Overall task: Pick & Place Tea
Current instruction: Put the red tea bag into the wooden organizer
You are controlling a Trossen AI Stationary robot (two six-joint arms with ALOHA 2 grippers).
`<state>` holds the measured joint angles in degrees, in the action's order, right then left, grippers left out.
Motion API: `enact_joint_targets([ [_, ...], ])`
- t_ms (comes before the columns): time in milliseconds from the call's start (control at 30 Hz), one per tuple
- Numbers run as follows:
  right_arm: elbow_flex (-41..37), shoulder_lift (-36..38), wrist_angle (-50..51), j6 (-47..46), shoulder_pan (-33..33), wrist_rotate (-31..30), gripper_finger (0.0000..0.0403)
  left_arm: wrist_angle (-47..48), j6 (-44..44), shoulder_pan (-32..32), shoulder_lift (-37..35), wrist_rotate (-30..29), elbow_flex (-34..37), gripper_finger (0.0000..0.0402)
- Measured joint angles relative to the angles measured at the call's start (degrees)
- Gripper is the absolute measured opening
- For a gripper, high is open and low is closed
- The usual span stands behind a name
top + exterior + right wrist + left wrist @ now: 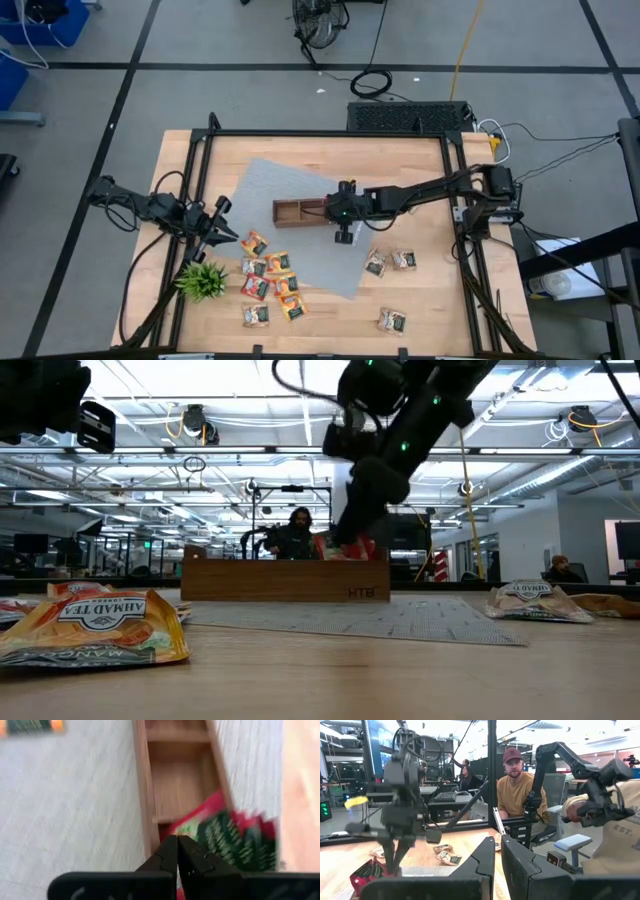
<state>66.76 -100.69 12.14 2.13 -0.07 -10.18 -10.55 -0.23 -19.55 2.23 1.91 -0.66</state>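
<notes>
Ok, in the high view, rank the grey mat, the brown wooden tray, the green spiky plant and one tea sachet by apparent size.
1. Grey textured mat, by far the largest.
2. Brown wooden three-compartment tray and small green spiky plant: the long narrow tray and the round plant look about alike, so I won't rank them.
3. Pale square tea sachet, the smallest.

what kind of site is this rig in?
Probably an open-plan robotics lab or office. A framed wooden table stands on a taped concrete floor; behind it are desks with monitors, seated people, and exposed ceiling pipes with strip lights.
</notes>
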Motion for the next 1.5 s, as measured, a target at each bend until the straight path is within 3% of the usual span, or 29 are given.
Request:
enact_joint_targets([
  [167,0.04,2.62,-0.78,0.32,0.25,-0.19,0.0000,-0.02,0.00,0.00,-0.01,0.00,0.01,0.0035],
  [333,0.04,2.70,-0.23,3.41,-0.45,-5.05,0.0000,0.02,0.00,0.01,0.01,0.00,0.01,0.0035],
  [567,0.07,2.72,0.73,3.01,-3.24,-0.42,0.0000,0.00,0.00,0.00,0.01,0.00,0.01,0.0035],
  [867,0.09,2.74,6.58,0.97,-3.12,-0.34,0.0000,0.00,0.00,0.00,-0.01,0.00,0.01,0.0035],
  [1400,0.11,3.05,2.03,1.37,0.60,0.07,0.0000,0.00,0.00,0.00,0.01,0.00,-0.01,0.0035],
  [1500,-0.80,4.11,1.32,1.63,1.18,4.56,0.0000,0.02,0.00,0.00,0.02,0.00,0.01,0.0035],
])
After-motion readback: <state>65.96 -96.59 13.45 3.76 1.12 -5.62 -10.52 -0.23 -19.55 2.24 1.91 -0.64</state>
